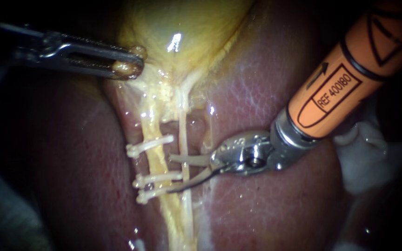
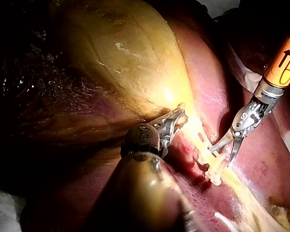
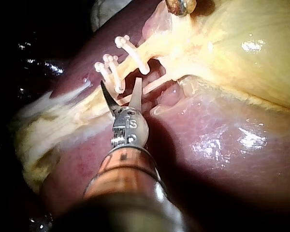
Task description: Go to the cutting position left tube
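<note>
**Blades parted beside the clipped left tube**

The liver (image 1: 266,93) lies under the right instrument (image 1: 170,174), with the gallbladder (image 1: 187,23) beyond it. The left instrument (image 1: 133,60) has its jaws clamped on the gallbladder's narrow end. The right instrument's blades stand parted, gripping nothing. The left tube (image 1: 157,162) lies just ahead of their tips, among its clips (image 1: 150,145)
</note>
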Robot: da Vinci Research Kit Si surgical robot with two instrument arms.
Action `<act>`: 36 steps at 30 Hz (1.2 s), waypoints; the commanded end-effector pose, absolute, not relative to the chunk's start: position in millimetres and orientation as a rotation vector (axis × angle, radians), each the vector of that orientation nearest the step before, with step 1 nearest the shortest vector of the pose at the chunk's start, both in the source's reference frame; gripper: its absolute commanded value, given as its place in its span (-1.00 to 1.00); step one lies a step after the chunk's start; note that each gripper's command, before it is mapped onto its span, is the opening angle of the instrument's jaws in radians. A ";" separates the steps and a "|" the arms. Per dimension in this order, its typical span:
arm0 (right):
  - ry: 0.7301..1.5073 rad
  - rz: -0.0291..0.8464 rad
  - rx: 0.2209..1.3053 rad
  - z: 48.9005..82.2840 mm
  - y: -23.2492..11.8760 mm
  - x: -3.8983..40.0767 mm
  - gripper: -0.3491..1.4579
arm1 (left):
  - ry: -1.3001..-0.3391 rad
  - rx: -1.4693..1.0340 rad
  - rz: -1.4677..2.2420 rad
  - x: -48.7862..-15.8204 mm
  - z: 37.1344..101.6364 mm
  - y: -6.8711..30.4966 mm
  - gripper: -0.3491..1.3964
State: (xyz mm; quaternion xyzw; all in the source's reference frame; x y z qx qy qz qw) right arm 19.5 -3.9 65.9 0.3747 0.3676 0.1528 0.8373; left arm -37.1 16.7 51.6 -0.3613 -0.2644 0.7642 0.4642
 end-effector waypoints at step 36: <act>1.109 0.266 0.938 66.4 -4.8 28.0 0.78 | -0.649 -0.887 1.877 -37.2 51.4 16.6 -1.00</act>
